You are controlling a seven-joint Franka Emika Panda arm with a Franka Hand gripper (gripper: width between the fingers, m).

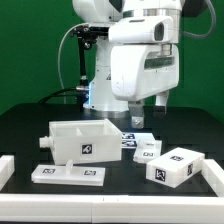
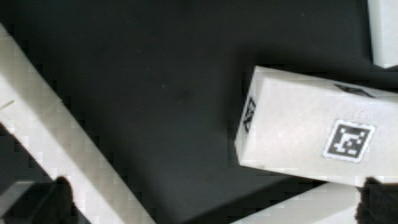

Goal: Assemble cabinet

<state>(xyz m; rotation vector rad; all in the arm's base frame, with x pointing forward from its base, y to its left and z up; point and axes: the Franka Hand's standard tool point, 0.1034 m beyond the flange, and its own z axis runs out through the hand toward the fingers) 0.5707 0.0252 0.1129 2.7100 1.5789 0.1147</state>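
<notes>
The white open cabinet body (image 1: 80,140) lies on the black table, left of centre in the exterior view. A flat white panel (image 1: 68,174) lies in front of it. A white block (image 1: 172,166) and a smaller white piece (image 1: 147,152) lie to the exterior view's right; all carry square tags. My gripper (image 1: 147,112) hangs above the table near the smaller piece, open and empty. In the wrist view a white tagged piece (image 2: 302,125) lies ahead of my gripper (image 2: 210,205), apart from it. A long white edge (image 2: 54,130) runs diagonally beside one fingertip (image 2: 36,205).
The marker board (image 1: 130,138) lies under the arm, partly hidden by the cabinet body. White border rails stand at the table's left (image 1: 5,170) and right (image 1: 214,180) front. The robot pedestal with blue glow (image 1: 95,95) stands behind.
</notes>
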